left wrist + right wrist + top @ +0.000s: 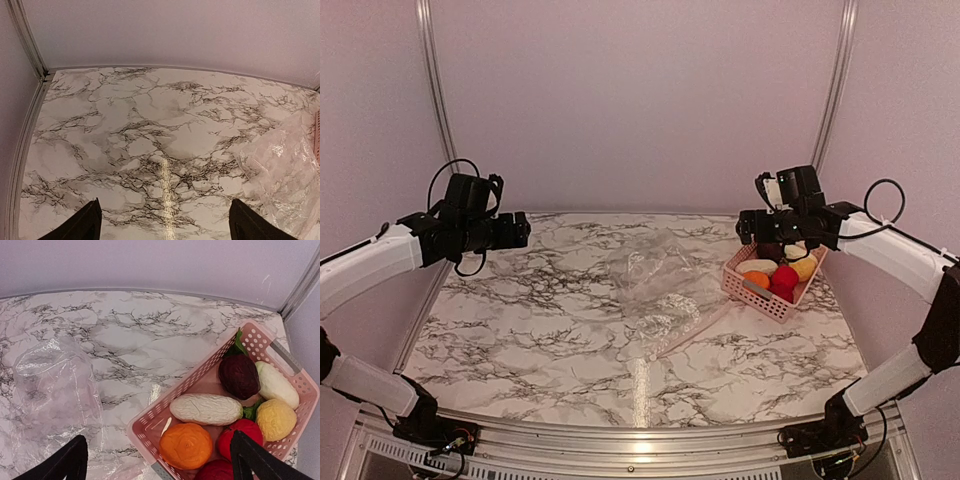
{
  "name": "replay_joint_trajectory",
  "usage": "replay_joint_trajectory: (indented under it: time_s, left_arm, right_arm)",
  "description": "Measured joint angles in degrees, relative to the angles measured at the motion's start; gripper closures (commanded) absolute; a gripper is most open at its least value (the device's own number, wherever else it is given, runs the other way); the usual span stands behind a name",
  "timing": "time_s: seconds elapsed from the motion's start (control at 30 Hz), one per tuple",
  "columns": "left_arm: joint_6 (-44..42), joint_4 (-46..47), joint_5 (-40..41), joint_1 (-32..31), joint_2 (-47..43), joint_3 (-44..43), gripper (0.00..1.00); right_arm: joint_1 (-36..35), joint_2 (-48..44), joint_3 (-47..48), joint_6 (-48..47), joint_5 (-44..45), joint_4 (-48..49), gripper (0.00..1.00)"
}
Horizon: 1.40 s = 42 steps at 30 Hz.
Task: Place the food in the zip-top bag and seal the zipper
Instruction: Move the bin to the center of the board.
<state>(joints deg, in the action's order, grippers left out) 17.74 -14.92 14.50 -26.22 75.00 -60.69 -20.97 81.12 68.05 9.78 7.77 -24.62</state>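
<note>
**Food [775, 276] in pink basket [757, 297], zip-top bag [655, 285] flat on table [520, 330], both end effectors open**

Top external: the left end effector [523, 231] hangs over the table's far left, jaws apart with nothing between them. The right end effector [747, 227] hangs at the far right, equally spread and empty. The pink basket sits just below and to the right of it, filled with the food. The zip-top bag lies crumpled between the two end effectors, nearer the right one and well apart from the left. A narrow pale strip [695, 330] along the bag's edge near the basket looks like the zipper; whether it is pressed shut cannot be told. Only this view shows both arms together.

Left wrist: two dark fingers [85, 226] stand wide at the bottom edge, with bare marble between them. Part of the bag shows, to the right of the right-hand finger.

Right wrist: its fingers [65, 465] are also wide apart. The basket's near corner lies between and ahead of them. Here the food separates into single pieces:
- an orange ball [186, 445]
- a cream oblong piece [206, 409]
- a dark piece [239, 375] with a green leaf [236, 342]
- a second pale piece [276, 385]
- a yellow piece [276, 419]
- two red balls [240, 435]

The bag lies ahead of the left-hand finger, close beside the basket.
</note>
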Motion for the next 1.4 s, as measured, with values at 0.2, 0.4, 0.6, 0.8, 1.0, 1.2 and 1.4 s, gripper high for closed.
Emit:
replay_joint_trajectory:
  time_s: [0.2, 0.4, 0.6, 0.8, 1.0, 1.2, 1.4]
  left_arm:
    - [-2.8, 0.0, 0.4, -0.9, 0.0, 2.1, 0.13]
    - [-6.2, 0.0, -3.0, -4.0, 1.4, 2.5, 0.19]
    - [-8.2, -0.2, -6.8, -10.3, 5.3, 2.6, 0.21]
    - [-8.5, -0.9, -9.8, -15.9, 8.8, 2.0, 0.21]
    - [-9.2, -1.9, -11.2, -20.6, 10.8, -0.5, 0.21]
    - [-9.0, -1.9, -11.0, -24.5, 12.2, -2.6, 0.23]
    - [-10.1, -1.3, -9.7, -28.7, 17.3, -7.4, 0.25]
  right_arm:
    - [0.0, 0.0, -0.3, -0.4, 0.5, -0.5, 0.13]
    - [0.0, 3.5, 0.7, -4.2, -1.8, -3.1, 0.27]
    - [0.0, 15.6, 6.8, -4.8, -4.2, -9.2, 0.3]
    - [0.0, 23.4, 12.8, -2.1, -6.2, -13.5, 0.3]
    - [0.0, 28.3, 15.5, 2.4, -9.8, -13.7, 0.45]
    - [-0.1, 30.8, 15.0, 5.1, -13.8, -13.5, 0.66]
    - [-2.7, 23.2, 6.1, 5.2, -15.3, -12.3, 0.77]
